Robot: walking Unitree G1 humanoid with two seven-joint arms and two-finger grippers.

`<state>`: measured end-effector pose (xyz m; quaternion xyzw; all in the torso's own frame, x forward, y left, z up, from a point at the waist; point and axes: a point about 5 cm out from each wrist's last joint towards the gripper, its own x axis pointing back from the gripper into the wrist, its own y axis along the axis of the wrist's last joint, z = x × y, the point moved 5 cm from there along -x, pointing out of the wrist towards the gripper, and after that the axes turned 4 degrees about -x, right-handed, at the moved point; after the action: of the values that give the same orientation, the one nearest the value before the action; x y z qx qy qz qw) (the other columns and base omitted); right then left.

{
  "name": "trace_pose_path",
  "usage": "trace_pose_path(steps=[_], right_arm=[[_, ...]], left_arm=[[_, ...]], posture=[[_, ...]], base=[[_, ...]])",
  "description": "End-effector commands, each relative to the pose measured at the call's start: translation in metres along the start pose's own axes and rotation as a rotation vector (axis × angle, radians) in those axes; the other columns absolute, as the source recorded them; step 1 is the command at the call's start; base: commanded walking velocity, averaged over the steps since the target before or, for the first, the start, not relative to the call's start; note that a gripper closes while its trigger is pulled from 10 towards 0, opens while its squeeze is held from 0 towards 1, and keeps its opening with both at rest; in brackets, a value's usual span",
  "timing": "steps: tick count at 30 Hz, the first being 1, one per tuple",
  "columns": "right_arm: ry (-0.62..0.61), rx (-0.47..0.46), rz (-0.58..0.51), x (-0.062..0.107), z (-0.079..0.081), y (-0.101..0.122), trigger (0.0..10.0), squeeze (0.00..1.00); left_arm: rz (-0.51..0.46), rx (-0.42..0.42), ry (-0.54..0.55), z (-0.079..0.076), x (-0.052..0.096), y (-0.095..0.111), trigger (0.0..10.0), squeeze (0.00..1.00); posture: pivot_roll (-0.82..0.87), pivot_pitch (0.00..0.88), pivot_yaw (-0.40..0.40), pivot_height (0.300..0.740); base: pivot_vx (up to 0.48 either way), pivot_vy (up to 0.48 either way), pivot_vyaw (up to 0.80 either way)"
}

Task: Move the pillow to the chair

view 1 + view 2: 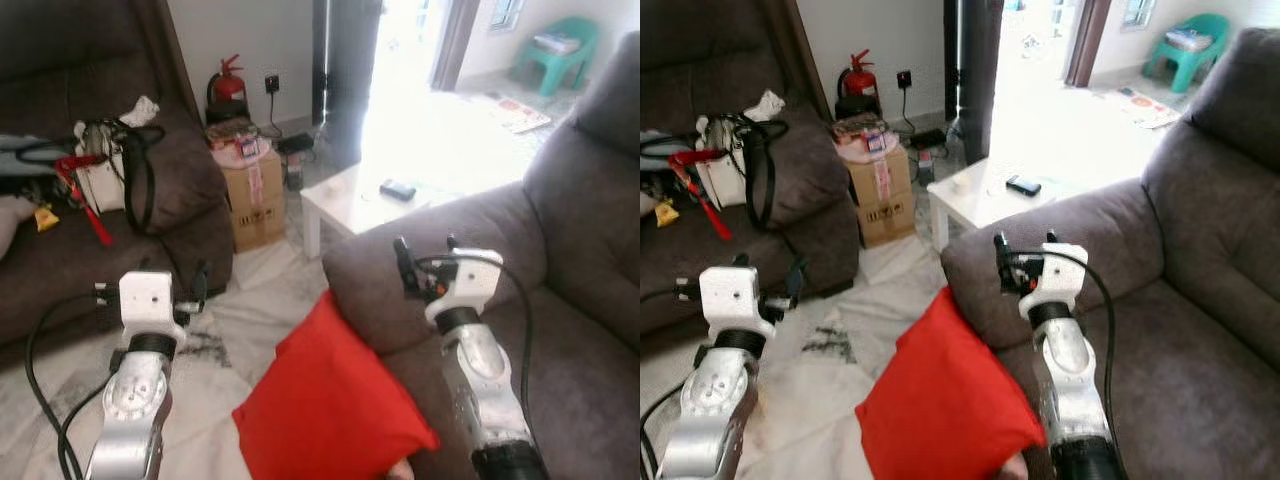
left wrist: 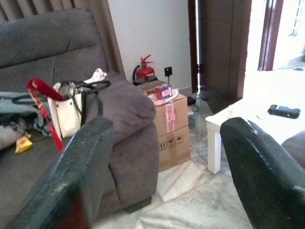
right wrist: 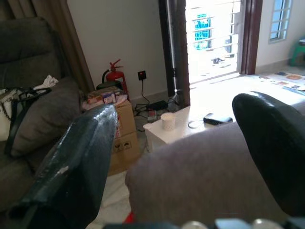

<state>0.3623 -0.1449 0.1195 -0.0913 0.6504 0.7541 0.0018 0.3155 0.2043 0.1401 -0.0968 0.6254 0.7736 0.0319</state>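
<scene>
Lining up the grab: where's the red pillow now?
The red pillow lies low centre in the eye views, leaning on the grey chair, between both arms.

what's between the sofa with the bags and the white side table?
A taped cardboard box with small items on top, fire extinguisher behind it; head views show this.

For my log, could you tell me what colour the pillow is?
Plain red pillow, clearest in the left eye view.

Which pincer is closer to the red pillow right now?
Right. The right pincer is over the sofa armrest just above the red pillow; the left pincer is over the floor, farther off.
</scene>
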Motion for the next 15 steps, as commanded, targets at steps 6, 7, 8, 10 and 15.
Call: trace_pose_path(steps=[6,7,8,10,15], right_arm=[[0.014,-0.007,-0.003,-0.0003,0.0024,0.0019,10.0,0.0],[0.016,-0.006,-0.001,-0.0003,0.0025,0.0015,10.0,0.0],[0.018,-0.006,0.001,-0.0003,0.0026,0.0012,10.0,0.0],[0.019,-0.006,0.001,-0.0004,0.0025,0.0012,10.0,0.0],[0.032,-0.008,0.018,0.0,0.0051,-0.0031,10.0,0.0]], left_arm=[[0.005,-0.018,0.003,0.0005,0.0021,-0.0001,10.0,0.0],[0.005,-0.019,0.003,0.0004,0.0022,-0.0002,10.0,0.0],[0.006,-0.019,0.004,0.0005,0.0025,-0.0003,10.0,0.0],[0.007,-0.018,0.006,0.0006,0.0028,-0.0007,10.0,0.0],[0.012,-0.019,0.012,0.0021,0.0045,-0.0023,10.0,0.0]], posture=[[0.03,0.039,-0.005,0.622],[0.03,0.039,-0.007,0.622],[0.03,0.039,-0.007,0.622],[0.03,0.039,-0.009,0.622],[0.03,0.043,-0.013,0.622]], base=[[0.0,0.0,0.0],[0.0,0.0,0.0],[0.0,0.0,0.0],[0.0,0.0,0.0],[0.0,0.0,0.0]])
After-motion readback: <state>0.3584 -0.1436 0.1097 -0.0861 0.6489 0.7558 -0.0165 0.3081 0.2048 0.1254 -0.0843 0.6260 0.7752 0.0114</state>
